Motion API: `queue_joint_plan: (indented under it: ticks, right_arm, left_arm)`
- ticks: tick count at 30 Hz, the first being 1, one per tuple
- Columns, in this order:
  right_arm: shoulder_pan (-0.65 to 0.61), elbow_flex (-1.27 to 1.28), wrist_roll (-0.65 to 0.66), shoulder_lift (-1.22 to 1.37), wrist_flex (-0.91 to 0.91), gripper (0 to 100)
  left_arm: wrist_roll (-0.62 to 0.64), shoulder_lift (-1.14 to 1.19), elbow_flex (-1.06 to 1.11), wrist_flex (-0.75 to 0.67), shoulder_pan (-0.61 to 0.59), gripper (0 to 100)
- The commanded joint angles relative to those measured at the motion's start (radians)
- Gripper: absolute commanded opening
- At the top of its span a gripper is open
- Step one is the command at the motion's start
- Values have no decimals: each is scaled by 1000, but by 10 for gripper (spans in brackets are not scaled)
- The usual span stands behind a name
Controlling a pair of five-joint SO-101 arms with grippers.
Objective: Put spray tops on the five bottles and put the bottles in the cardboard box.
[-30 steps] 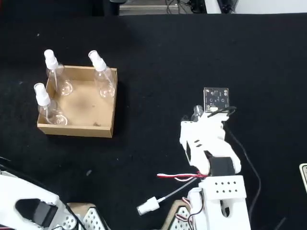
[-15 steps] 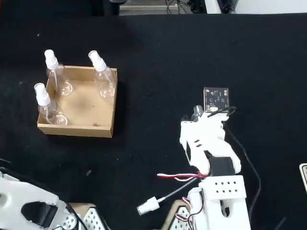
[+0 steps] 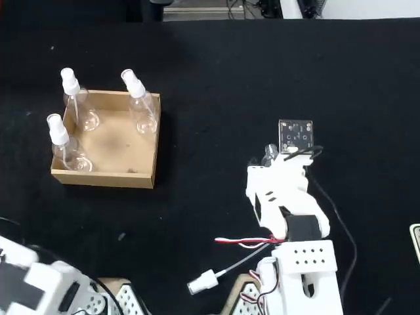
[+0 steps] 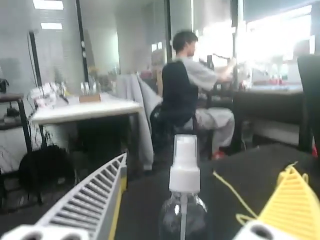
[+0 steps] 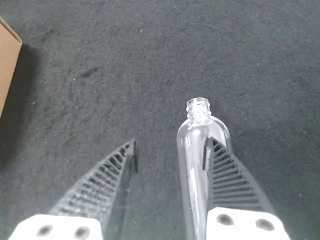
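Observation:
The cardboard box point(image 3: 148, 143) at the left holds three clear bottles with white spray tops, one being point(image 3: 140, 102). Right of centre, my right gripper point(image 5: 172, 142) is open around a clear bottle without a top point(image 5: 198, 131). That bottle rests against one finger, with a gap to the other, and its neck point(image 3: 268, 154) pokes out beyond the gripper. A loose spray top point(image 3: 203, 283) with its tube lies near the front edge. My left gripper point(image 4: 208, 161) is open and empty; its camera shows a bottle with a spray top point(image 4: 183, 205) between its white and yellow fingers.
Red and white wires point(image 3: 244, 242) trail beside the right arm's base. The left arm point(image 3: 39, 292) sits in the front left corner. Black cloth covers the table between box and right arm. A pale object point(image 3: 415, 236) peeks in at the right edge.
The left arm has edged further into the bottom left corner of the high view. The right arm, the topless bottle and the loose spray top have stayed put.

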Motion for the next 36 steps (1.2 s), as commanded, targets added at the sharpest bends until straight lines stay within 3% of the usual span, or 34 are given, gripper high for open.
queue_joint_plan:
  ticks: [1,5,8,15,17,21,23,32,36]
  right_arm:
    - [-11,-12,3,-15,-25,194]
    - [-11,-10,3,-15,-25,194]
    - [-11,-12,3,-15,-25,194]
    - [-11,-7,3,-15,-26,194]
    - [-11,-7,3,-15,-26,194]
    - [-12,-8,3,-15,-26,194]
    - [-12,-8,3,-15,-26,194]
    - [-12,-8,3,-15,-26,194]
    - [-12,-7,3,-15,-26,194]
  left_arm:
    - [-9,-180,4,244,15,425]
    - [-12,-328,12,402,-13,425]
    - [-12,-400,53,443,-58,425]
    - [-21,-522,203,488,-25,425]
    - [-75,-531,151,620,-5,424]
    - [-137,-537,-73,1023,19,424]
    - [-138,-537,-154,1105,18,424]
    - [-195,-525,-58,783,-8,424]
    - [-196,-523,-64,769,2,424]
